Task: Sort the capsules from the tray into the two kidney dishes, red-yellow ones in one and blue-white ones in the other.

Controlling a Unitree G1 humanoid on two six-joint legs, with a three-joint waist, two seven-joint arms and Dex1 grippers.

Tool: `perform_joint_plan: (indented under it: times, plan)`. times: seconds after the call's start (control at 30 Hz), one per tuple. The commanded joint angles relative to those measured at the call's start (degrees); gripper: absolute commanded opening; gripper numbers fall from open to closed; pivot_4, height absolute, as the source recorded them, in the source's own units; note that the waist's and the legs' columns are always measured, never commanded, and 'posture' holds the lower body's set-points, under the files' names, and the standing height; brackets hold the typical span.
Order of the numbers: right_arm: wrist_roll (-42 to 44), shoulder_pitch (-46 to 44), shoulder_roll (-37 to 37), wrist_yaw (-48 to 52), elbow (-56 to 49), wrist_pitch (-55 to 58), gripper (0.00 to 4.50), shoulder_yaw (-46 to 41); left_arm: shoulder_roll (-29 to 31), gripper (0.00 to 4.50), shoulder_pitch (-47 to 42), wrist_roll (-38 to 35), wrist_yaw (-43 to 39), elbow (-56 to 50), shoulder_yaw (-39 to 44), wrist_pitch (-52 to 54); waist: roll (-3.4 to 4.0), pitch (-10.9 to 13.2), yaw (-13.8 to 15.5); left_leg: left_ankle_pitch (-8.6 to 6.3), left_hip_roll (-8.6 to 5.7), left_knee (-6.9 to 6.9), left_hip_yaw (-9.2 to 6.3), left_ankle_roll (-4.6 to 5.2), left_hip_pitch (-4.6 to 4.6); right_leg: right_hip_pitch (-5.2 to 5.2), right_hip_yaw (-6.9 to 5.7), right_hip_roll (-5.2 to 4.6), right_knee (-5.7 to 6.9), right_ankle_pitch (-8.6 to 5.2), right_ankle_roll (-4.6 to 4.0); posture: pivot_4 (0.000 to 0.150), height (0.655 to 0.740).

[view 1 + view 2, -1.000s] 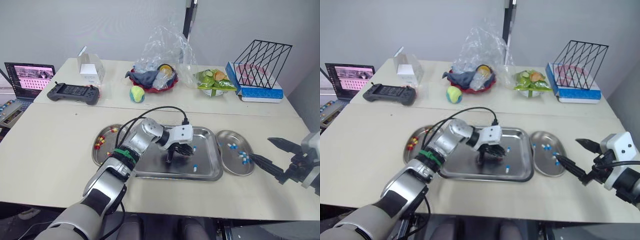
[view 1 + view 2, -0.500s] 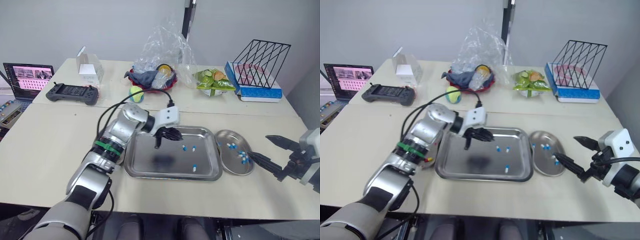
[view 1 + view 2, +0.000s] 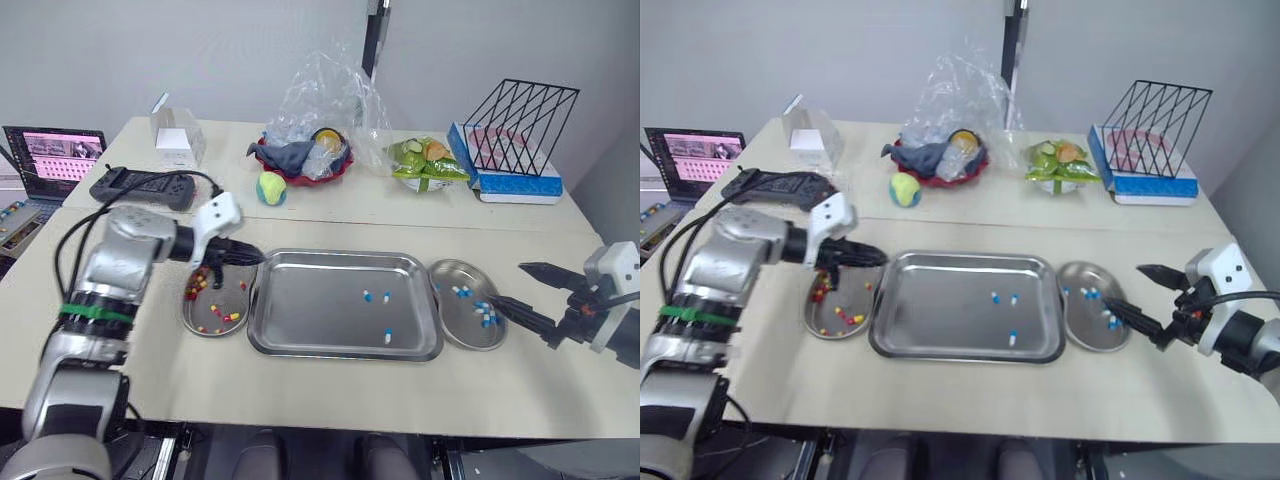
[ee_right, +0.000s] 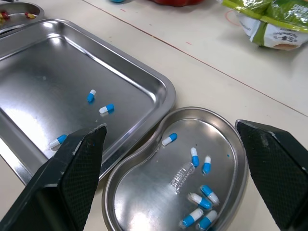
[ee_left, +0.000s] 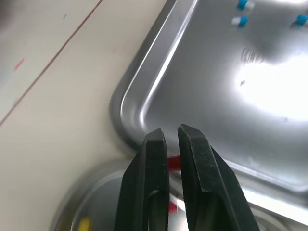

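Blue-white capsules (image 3: 388,337): three sitting in the tray (image 3: 300,310) mid-frame, more in the right kidney dish (image 3: 452,325). My left gripper (image 3: 250,258) hangs over the left kidney dish (image 3: 197,322) with the red-yellow capsules (image 3: 222,318), fingers pinched on a red capsule (image 5: 173,162). Right gripper (image 3: 509,284) is lower right, beside the right kidney dish, fingers wide apart.

The tray (image 4: 48,91), the left kidney dish (image 3: 188,312) and the right kidney dish (image 4: 139,197) are polished metal, glossy and mirror-smooth. The counter (image 3: 300,385) is matt and smooth. The left hand's (image 5: 172,132) fingers (image 5: 197,163) are matt black.
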Motion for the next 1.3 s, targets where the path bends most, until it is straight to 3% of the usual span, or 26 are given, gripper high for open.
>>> perform_joint_plan:
  times: [0.03, 0.2, 0.27, 0.33, 0.63, 0.93, 1.3]
  plan:
    - [-0.6, -1.4, -1.4, 1.2, 0.9, -1.9, 4.5, -0.1, 1.5, 0.01, 1.7, -1.4, 1.9, -3.1, 2.0, 1.9, -0.01, 0.0, 0.2, 0.0, 0.0, 0.02, 0.01, 0.0, 0.0, 0.01, 0.0, -0.01, 0.0, 0.0, 0.0, 0.15, 0.7334]
    - [-1.4, -3.5, -1.7, 2.3, 3.0, -2.8, 4.5, 1.7, 2.6, 0.01, 5.5, -2.5, 3.6, -5.1, 2.3, 4.3, -0.01, 0.0, 0.0, 0.0, 0.01, 0.02, 0.01, 0.0, 0.0, -0.01, -0.01, 0.01, 0.05, 0.0, 0.0, 0.15, 0.7334]
    - [-1.7, -3.9, -1.8, 2.7, 3.5, -3.1, 4.5, 1.9, 3.2, 0.97, 6.0, -2.5, 4.4, -5.7, 2.6, 5.0, -0.01, 0.0, -0.1, 0.0, 0.02, 0.02, 0.01, 0.0, 0.0, -0.03, -0.01, 0.03, 0.07, -0.01, 0.0, 0.15, 0.7334]
    - [-1.9, -4.3, -2.1, 3.1, 4.3, -3.4, 4.5, 1.8, 4.3, 1.42, 5.9, -3.4, 4.2, -6.2, 3.7, 5.8, -0.02, 0.0, -0.1, 0.0, 0.03, 0.02, 0.01, 0.0, 0.0, -0.04, -0.01, 0.03, 0.1, -0.01, 0.0, 0.15, 0.7334]
    - [-3.5, -4.6, -3.0, 4.7, 7.8, -5.5, 4.5, 0.7, 10.8, 4.36, 6.2, -5.9, 3.2, -1.4, 9.7, 1.0, -0.04, 0.0, -0.1, 0.0, 0.02, 0.02, 0.03, 0.0, 0.02, -0.08, 0.01, 0.01, 0.21, -0.05, 0.0, 0.15, 0.7334]
    - [-5.9, -6.7, -4.3, 6.2, 19.1, -10.6, 4.5, -1.4, 11.0, 4.44, 12.3, -10.6, 4.5, 9.1, 21.7, -13.3, -0.03, 0.0, -0.3, 0.0, 0.03, 0.01, 0.12, 0.0, 0.07, -0.09, 0.02, -0.01, 0.25, -0.07, -0.01, 0.15, 0.7334]
    - [-7.3, -8.5, -3.0, 6.8, 25.9, -14.9, 4.5, 0.3, 11.0, 4.44, 21.6, -11.8, 8.6, 13.8, 27.7, -23.7, -0.03, 0.0, -0.1, 0.0, 0.13, -0.01, 0.26, -0.01, 0.12, -0.11, 0.02, -0.03, 0.38, -0.15, -0.1, 0.15, 0.7334]
